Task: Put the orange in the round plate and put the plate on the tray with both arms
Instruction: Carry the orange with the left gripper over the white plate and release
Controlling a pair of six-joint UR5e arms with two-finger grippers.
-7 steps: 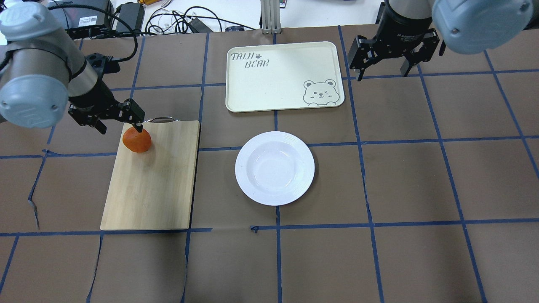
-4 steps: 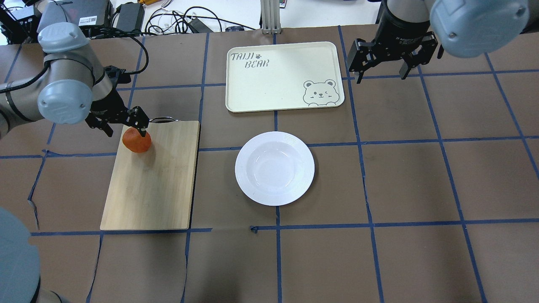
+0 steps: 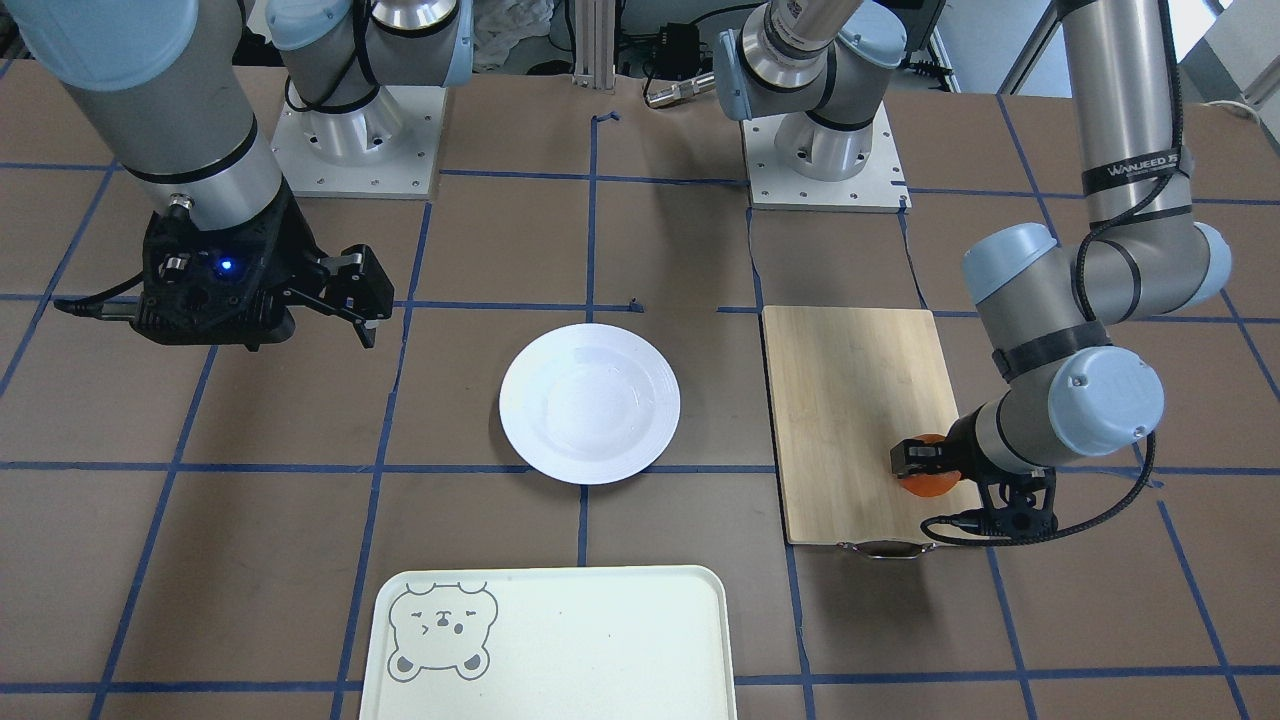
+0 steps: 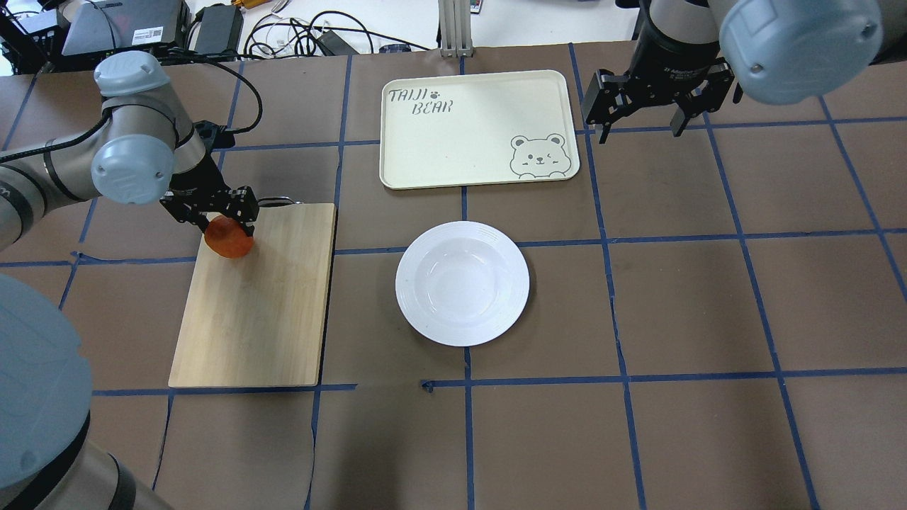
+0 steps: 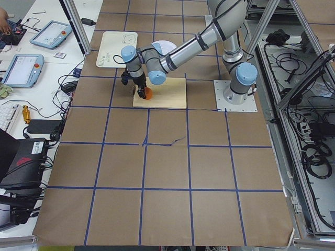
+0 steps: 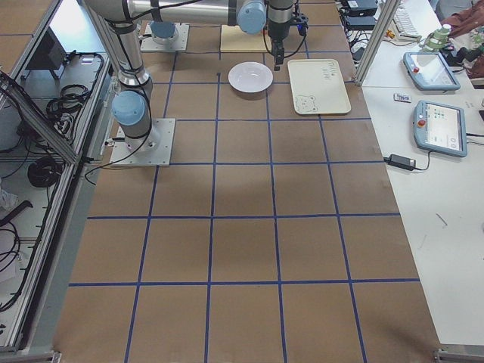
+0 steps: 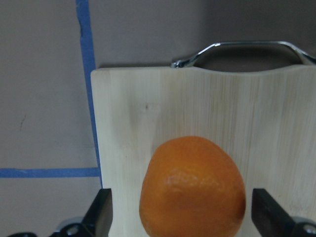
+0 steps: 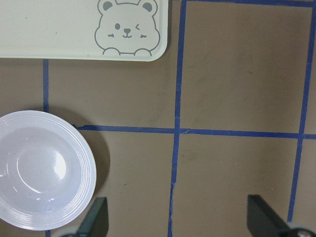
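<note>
The orange (image 4: 228, 241) sits on the far left corner of a bamboo cutting board (image 4: 262, 304). My left gripper (image 4: 220, 221) is low over it and open. In the left wrist view the orange (image 7: 192, 185) lies between the two fingers (image 7: 101, 215) with a gap on each side. The white round plate (image 4: 462, 283) rests on the table near the centre, holding nothing. The cream tray (image 4: 475, 127) with its bear face lies beyond the plate. My right gripper (image 4: 639, 131) hangs open to the right of the tray, and its wrist view shows the plate (image 8: 42, 177) at lower left.
The cutting board's metal handle (image 7: 247, 49) points away from the robot. Cables and power bricks (image 4: 283, 32) lie past the table's far edge. Blue tape lines cross the brown table cover (image 4: 708, 283).
My left arm has swung in and dropped lower, so its open fingers now straddle the orange. The right gripper has hardly moved. Orange, plate and tray have not moved.
</note>
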